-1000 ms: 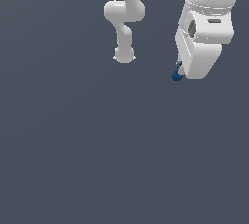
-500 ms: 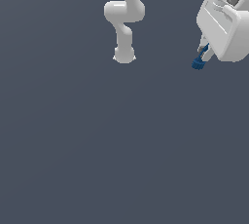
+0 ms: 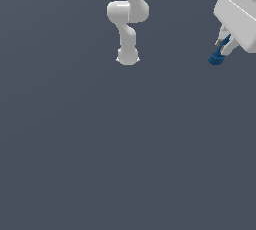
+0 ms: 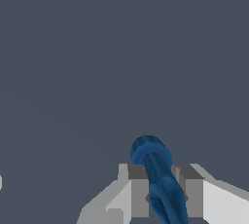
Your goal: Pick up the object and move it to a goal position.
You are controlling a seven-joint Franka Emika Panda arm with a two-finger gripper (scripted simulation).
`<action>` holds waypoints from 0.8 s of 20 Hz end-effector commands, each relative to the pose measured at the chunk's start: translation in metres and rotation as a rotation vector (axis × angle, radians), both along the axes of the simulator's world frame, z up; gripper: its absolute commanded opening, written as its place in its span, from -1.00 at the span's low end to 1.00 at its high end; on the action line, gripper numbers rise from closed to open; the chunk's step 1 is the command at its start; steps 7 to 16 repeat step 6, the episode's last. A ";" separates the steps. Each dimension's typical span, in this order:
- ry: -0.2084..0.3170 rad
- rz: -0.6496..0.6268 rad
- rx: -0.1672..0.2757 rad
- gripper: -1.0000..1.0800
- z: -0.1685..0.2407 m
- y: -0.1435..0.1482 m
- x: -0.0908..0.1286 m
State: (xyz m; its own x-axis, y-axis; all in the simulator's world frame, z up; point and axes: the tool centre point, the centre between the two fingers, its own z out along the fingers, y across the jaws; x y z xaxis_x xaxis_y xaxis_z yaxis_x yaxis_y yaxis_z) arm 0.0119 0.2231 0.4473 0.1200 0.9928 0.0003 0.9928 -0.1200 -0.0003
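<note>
Where fingers (image 4: 163, 196) clamp it, blue object (image 3: 217, 57) hangs aloft — no readable writing.

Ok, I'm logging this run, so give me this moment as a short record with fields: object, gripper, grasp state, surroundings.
object: dark blue knobby piece, wider ridged end pointing away from the gripper
gripper: white gripper, at the exterior view's upper right
grasp state: shut on the piece, one finger on each side of its shaft
surroundings: plain grey floor; arm base at top centre of the exterior view

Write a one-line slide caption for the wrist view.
Gripper jaws shut on the dark blue knobby piece above plain grey floor.
</note>
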 end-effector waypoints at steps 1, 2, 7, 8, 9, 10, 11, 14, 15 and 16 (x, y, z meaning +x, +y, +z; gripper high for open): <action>0.000 0.000 0.000 -1.00 0.003 0.002 0.001; 0.000 0.000 0.000 -1.00 0.003 0.002 0.001; 0.000 0.001 0.000 -1.00 0.004 0.003 0.001; 0.000 0.001 0.000 -1.00 0.004 0.003 0.001; 0.000 0.001 0.000 -1.00 0.004 0.003 0.001; 0.000 0.001 0.000 -1.00 0.004 0.003 0.001; 0.000 0.001 0.000 -1.00 0.004 0.003 0.001; 0.000 0.001 0.000 -1.00 0.004 0.003 0.001; 0.000 0.001 0.000 -1.00 0.004 0.003 0.001; 0.000 0.001 0.000 -1.00 0.004 0.003 0.001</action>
